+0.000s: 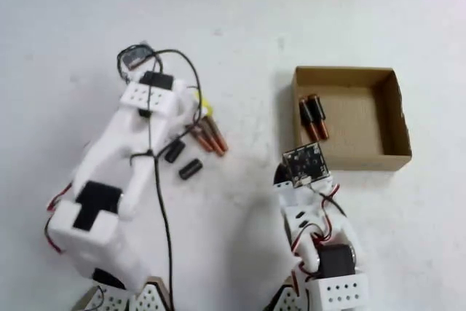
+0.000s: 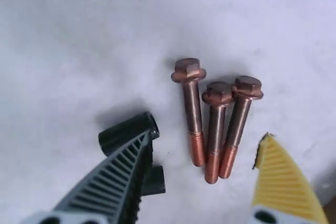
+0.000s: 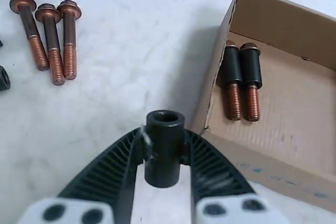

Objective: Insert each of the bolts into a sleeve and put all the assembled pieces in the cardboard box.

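Nearest the lens in the high view, the white left arm [image 1: 116, 172] is being shown stretched across the table [image 1: 73, 49] toward twelve o'clock, with a black cable [image 1: 162, 209] being draped along it. The left gripper [image 2: 207, 142] is being held spread: its grey finger [image 2: 121, 182] and yellow finger [image 2: 281, 182] are standing well apart, and nothing is being pinched between them.

Two loose sleeves [image 1: 183, 160], short and black, are being seen lying on the table at seven o'clock of the bolts [image 1: 211, 136]. In the left wrist view one of them is being partly covered by the grey finger and the other is being hidden almost wholly behind it. The three bolts are being shown bare and copper-coloured, with flanged hex heads, smooth shanks and threaded ends. They are lying side by side with their heads all turned the same way.

At five o'clock of the bolts, the right arm [image 1: 320, 253] is being topped by a circuit board [image 1: 304, 162] that is covering its tip. The right gripper [image 3: 164, 140] is being pressed onto a black sleeve [image 3: 164, 153], whose open bore is being shown at the far end. It is being held just beside the seven o'clock corner of the cardboard box [image 1: 389, 118].

Inside the box, by its nine o'clock wall, two assembled pieces [image 3: 242, 77] are being seen side by side, each with a black sleeve under the head and copper thread sticking out.
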Action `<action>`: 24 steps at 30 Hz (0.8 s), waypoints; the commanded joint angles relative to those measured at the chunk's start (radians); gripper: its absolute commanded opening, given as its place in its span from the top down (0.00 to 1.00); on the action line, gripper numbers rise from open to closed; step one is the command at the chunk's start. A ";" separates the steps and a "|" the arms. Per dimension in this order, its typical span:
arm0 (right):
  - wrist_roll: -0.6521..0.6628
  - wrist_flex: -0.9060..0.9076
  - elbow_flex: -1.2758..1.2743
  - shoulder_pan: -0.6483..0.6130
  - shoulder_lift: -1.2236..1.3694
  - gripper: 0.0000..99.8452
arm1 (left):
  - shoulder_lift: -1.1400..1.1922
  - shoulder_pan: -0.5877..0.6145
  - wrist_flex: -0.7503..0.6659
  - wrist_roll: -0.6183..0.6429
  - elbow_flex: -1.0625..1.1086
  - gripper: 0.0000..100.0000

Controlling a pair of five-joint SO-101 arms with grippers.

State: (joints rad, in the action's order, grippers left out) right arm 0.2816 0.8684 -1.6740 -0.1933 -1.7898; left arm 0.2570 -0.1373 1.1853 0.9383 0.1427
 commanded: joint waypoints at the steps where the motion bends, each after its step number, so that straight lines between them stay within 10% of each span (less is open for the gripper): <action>1: 0.000 -0.018 -0.006 -0.005 -0.012 0.98 | 0.041 -0.007 -0.014 0.044 -0.089 0.67; 24: 0.000 -0.018 -0.006 -0.005 -0.012 0.98 | 0.088 0.058 0.012 0.115 -0.097 0.84</action>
State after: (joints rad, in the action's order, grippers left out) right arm 0.2816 0.8684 -1.6740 -0.1933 -1.7898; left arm 0.3491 -0.0790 1.1853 1.0457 0.0675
